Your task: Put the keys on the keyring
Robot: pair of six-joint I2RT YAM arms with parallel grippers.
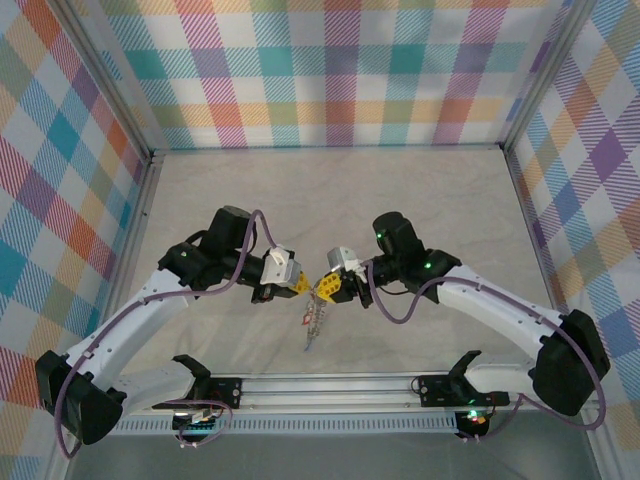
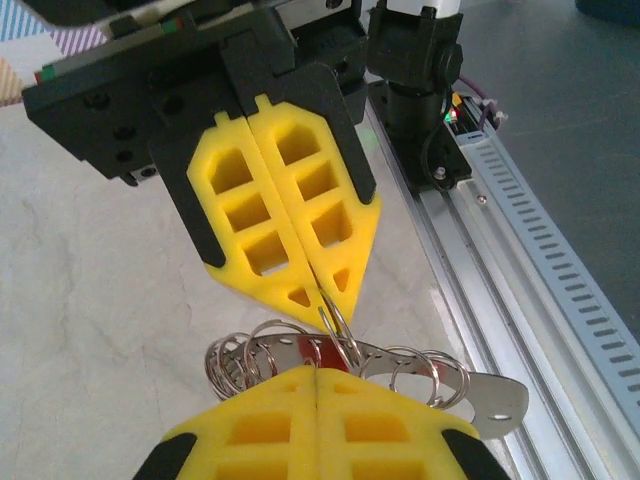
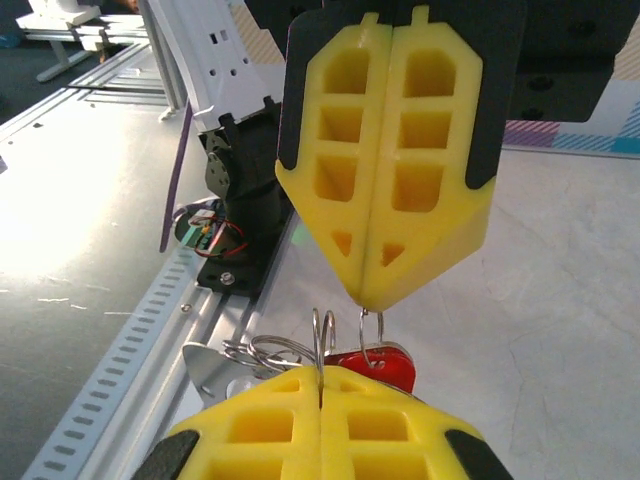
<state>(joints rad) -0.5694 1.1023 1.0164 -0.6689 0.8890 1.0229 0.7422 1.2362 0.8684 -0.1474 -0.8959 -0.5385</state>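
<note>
My two grippers meet tip to tip above the table's near middle, left gripper (image 1: pixel 299 285) and right gripper (image 1: pixel 325 289), both shut. The keyring (image 1: pixel 312 322) hangs below them. It is a silver perforated strip (image 2: pixel 490 400) carrying several wire rings. In the right wrist view my right gripper (image 3: pixel 320 372) pinches a doubled wire ring of it. Opposite, my left gripper (image 3: pixel 370 303) holds a small wire ring threaded through a red key (image 3: pixel 392 367). From the left wrist view the red key (image 2: pixel 327 352) sits just above my left gripper (image 2: pixel 316 370), partly hidden by the strip.
A ridged aluminium rail (image 1: pixel 330 388) runs along the near table edge. Black arm bases (image 2: pixel 415 60) stand on it. Plaid walls (image 1: pixel 80 180) enclose the pale marbled tabletop (image 1: pixel 330 190).
</note>
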